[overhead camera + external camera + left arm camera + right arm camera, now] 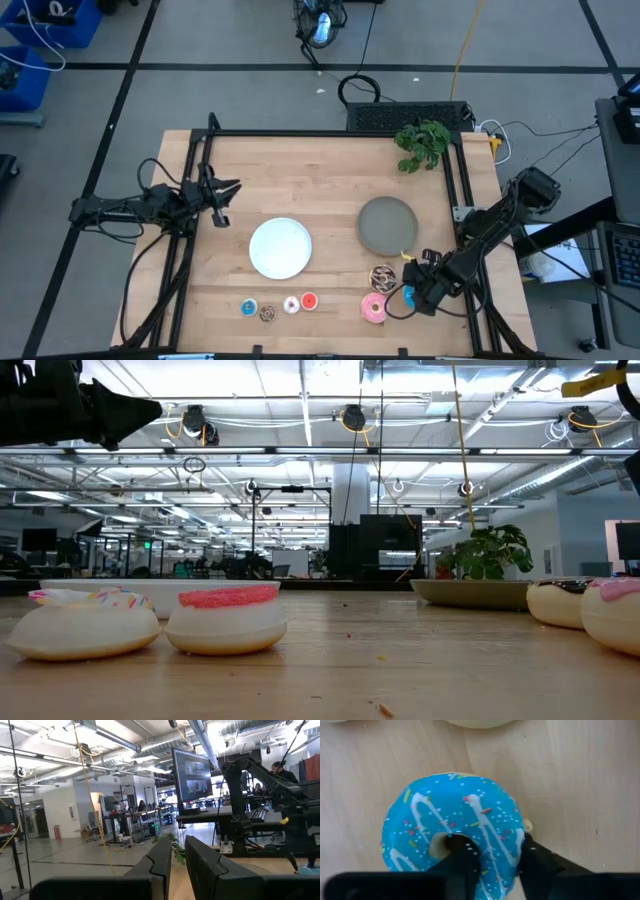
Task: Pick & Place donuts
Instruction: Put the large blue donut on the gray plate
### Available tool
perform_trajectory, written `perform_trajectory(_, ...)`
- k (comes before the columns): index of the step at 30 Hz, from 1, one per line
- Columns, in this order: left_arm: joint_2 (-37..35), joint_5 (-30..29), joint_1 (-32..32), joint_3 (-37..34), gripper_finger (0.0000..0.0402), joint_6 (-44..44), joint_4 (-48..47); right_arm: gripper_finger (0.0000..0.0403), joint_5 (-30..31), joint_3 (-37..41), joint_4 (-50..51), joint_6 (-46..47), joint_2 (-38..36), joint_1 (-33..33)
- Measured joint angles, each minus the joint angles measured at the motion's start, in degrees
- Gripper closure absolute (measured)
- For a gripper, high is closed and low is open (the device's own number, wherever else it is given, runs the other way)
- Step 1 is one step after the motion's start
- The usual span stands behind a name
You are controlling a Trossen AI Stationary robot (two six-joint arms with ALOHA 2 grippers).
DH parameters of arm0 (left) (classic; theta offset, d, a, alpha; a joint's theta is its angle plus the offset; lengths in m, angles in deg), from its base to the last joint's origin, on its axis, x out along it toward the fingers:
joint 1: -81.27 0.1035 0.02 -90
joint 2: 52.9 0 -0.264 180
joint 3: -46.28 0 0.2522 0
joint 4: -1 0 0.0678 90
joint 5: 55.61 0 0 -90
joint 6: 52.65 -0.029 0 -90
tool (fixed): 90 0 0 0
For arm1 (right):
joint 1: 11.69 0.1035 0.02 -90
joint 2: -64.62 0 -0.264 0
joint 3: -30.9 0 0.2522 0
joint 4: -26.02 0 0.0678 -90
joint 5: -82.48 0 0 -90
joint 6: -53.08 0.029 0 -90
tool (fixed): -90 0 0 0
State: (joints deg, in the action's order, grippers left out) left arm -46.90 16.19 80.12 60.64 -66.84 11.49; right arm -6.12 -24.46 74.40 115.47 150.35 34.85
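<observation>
A blue sprinkled donut (pixel 455 820) lies flat on the wooden table near its front right, and my right gripper (pixel 492 852) comes down on it from above, shut on its ring. Beside it lie a pink donut (pixel 373 308) and a brown-white donut (pixel 383 276). Several tiny donuts, blue (pixel 249 307), brown (pixel 267 314), cream (pixel 291 305) and red (pixel 309 300), lie in a row near the front edge. My left gripper (pixel 225 190) waits slightly open above the table's left side, holding nothing. My right gripper has one finger (pixel 462 855) in the blue donut's hole and the other finger (pixel 537 857) against its outer rim, with the ring wall (pixel 495 840) between them. The fingers point down from above. The donut lies flat on the table.
A white plate (pixel 280 247) sits mid-table and a gray plate (pixel 387 224) to its right. A green plant (pixel 422 143) stands at the far right corner. Black frame rails (pixel 330 133) run along the far edge and both sides.
</observation>
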Motion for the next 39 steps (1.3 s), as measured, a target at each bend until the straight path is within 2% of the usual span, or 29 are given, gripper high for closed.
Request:
perform_trajectory(4,0.00,0.00,0.00,0.00,0.0339,0.36,-0.52,0.0366,0.00,0.10,0.22,-4.39,-1.93,-0.23)
perform_trajectory(7,-0.02,-0.01,-0.01,0.00,0.0339,1.45,-0.61,0.0392,-0.12,0.31,1.81,-6.61,-4.42,-0.91)
perform_trajectory(14,0.00,0.00,0.00,0.00,0.0339,2.33,-0.49,0.0378,1.59,-0.62,7.43,-5.46,-10.39,-2.41)
perform_trajectory(19,-0.02,0.00,0.00,0.00,0.0339,1.95,-0.24,0.0387,1.72,-6.94,16.31,-10.05,-11.61,-5.15)
perform_trajectory(26,-0.01,-0.34,-0.02,0.00,0.0339,2.36,-0.35,0.0388,4.07,-18.88,28.47,-19.85,-11.75,-13.25)
perform_trajectory(32,0.00,-5.94,-0.02,0.00,0.0339,2.63,0.26,0.0386,4.63,-27.98,34.34,-29.14,-11.75,-22.36)
perform_trajectory(39,-0.02,-6.27,-0.02,0.00,0.0339,4.29,-0.02,0.0386,4.60,-30.77,34.79,-41.50,-11.75,-36.08)
